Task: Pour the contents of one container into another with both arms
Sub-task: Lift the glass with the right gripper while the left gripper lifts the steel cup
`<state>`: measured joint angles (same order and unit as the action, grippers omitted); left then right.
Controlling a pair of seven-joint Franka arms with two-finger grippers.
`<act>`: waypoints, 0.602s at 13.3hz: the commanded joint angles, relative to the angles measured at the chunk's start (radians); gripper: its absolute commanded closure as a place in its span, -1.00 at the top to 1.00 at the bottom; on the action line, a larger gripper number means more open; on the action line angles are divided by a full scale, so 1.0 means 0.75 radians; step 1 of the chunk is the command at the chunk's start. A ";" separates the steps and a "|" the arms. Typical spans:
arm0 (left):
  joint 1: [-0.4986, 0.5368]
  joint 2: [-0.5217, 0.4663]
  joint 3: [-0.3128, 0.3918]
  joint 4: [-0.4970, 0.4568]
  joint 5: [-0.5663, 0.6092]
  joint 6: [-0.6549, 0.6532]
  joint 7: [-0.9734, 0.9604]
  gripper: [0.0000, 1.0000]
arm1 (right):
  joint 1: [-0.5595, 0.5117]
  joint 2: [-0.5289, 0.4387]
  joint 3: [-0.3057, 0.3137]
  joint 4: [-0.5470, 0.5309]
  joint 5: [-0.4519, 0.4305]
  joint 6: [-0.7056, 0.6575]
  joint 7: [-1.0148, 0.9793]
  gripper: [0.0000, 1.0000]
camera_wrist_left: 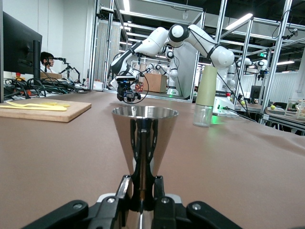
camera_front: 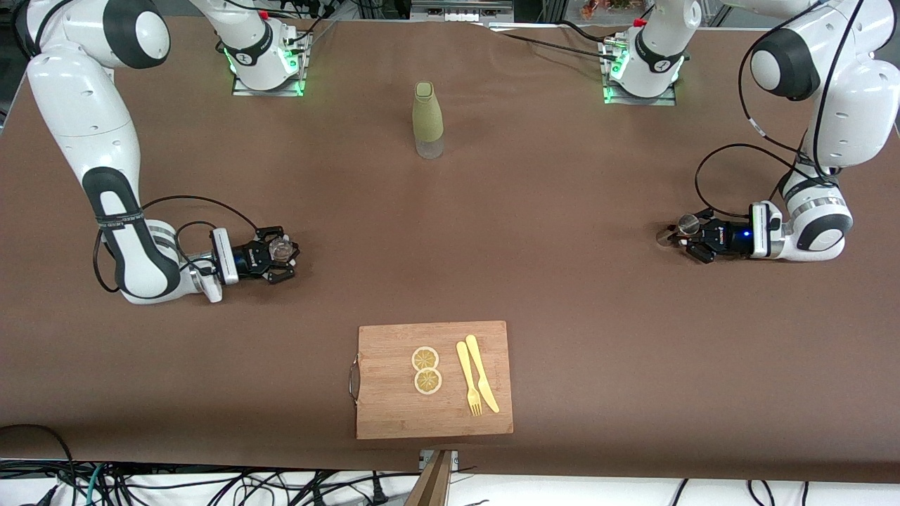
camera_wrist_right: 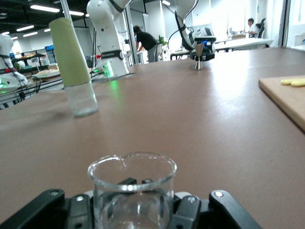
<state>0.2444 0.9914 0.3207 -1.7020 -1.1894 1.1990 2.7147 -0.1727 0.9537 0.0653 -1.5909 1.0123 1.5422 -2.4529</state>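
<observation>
On the brown bench (camera_front: 450, 232), front view: right gripper (camera_front: 281, 254) low at the right arm's end, jaws closed on the glass cup (camera_front: 280, 247); left gripper (camera_front: 688, 239) low at the left arm's end, jaws closed on the metal jigger (camera_front: 686, 225). Both vessels well apart, olive-green bottle (camera_front: 427, 119) between them and farther from the camera, cutting board (camera_front: 434, 379) with lemon slices (camera_front: 426, 370), fork (camera_front: 468, 378) and knife (camera_front: 482, 372) nearer it

Left wrist view: jigger (camera_wrist_left: 144, 143) upright, pinched at its narrow waist between the jaws, mouth up. Risk, as judged: thin waist, smooth metal, so possible pivot or slip when lifted; tilted mouth would catch little

Right wrist view: cup (camera_wrist_right: 132, 188) upright, seated between the closed jaws, rim above them, contents not discernible. Risk: clear slick glass may rotate in grip; too fast a tilt over so small a mouth would spill onto the bench
</observation>
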 commanded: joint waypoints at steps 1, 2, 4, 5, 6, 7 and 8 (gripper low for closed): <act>-0.066 -0.092 -0.002 -0.030 -0.062 0.011 -0.024 -1.00 | -0.007 0.007 0.042 0.029 0.067 -0.040 0.037 -0.94; -0.096 -0.101 -0.014 -0.028 -0.087 0.015 -0.052 -1.00 | -0.007 0.007 0.060 0.035 0.082 -0.040 0.061 -0.97; -0.168 -0.121 -0.053 -0.028 -0.189 0.066 -0.104 -1.00 | -0.007 0.003 0.095 0.076 0.096 -0.038 0.145 -0.97; -0.209 -0.137 -0.070 -0.028 -0.240 0.117 -0.124 -1.00 | -0.005 0.005 0.123 0.092 0.104 -0.029 0.202 -0.98; -0.254 -0.154 -0.096 -0.030 -0.295 0.166 -0.148 -1.00 | -0.003 0.001 0.154 0.104 0.121 -0.017 0.251 -0.98; -0.287 -0.164 -0.125 -0.030 -0.338 0.219 -0.185 -1.00 | 0.007 -0.002 0.183 0.127 0.131 0.003 0.296 -0.98; -0.307 -0.164 -0.167 -0.026 -0.377 0.280 -0.214 -1.00 | 0.015 -0.010 0.215 0.139 0.133 0.040 0.345 -0.98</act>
<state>0.0456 0.9025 0.2287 -1.6987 -1.4241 1.3414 2.5883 -0.1686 0.9515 0.1866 -1.5155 1.0947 1.5455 -2.2675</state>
